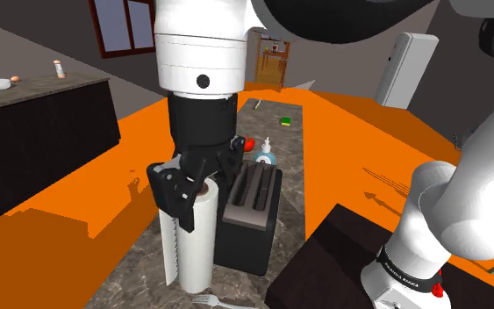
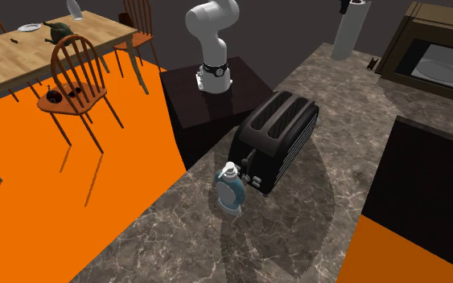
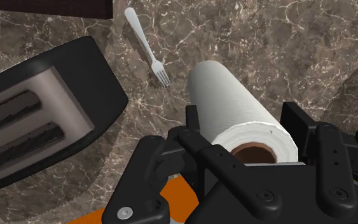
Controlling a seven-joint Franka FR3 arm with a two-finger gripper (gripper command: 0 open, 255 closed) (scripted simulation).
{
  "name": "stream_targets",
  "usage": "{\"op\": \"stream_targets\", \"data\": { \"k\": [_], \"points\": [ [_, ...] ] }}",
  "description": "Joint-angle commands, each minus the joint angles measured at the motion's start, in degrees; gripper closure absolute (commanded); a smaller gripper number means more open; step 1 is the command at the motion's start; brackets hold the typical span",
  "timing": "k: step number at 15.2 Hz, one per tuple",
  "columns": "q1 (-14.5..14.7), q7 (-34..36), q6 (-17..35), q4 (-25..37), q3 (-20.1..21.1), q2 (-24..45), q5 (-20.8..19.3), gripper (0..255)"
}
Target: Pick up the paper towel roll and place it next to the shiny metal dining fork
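Note:
The white paper towel roll [image 1: 192, 250] stands upright at the near end of the dark marble counter [image 1: 148, 272], beside the black toaster [image 1: 249, 211]. My gripper [image 1: 196, 189] reaches down over the roll's top, its fingers clasping the upper end from both sides. In the wrist view the roll [image 3: 238, 105] sits between the fingers [image 3: 193, 127], its brown core visible. The metal fork [image 3: 147, 48] lies flat on the counter a short way past the roll's lower end, tines towards it. Whether the roll rests on the counter or hangs just above it, I cannot tell.
The toaster [image 2: 273, 141] stands mid-counter, with a blue-and-white soap dispenser [image 2: 231, 189] beyond it. A microwave [image 2: 434, 60] sits on the counter's far side. My stand [image 2: 208, 100] adjoins the counter. Wooden chairs [image 2: 72, 84] and a table stand on the orange floor.

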Motion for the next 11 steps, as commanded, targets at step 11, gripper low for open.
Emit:
{"op": "stream_targets", "data": {
  "k": [11],
  "points": [
    [0.7,1.7,8.4,-5.4,1.7,3.2,-1.1,255]
  ]
}}
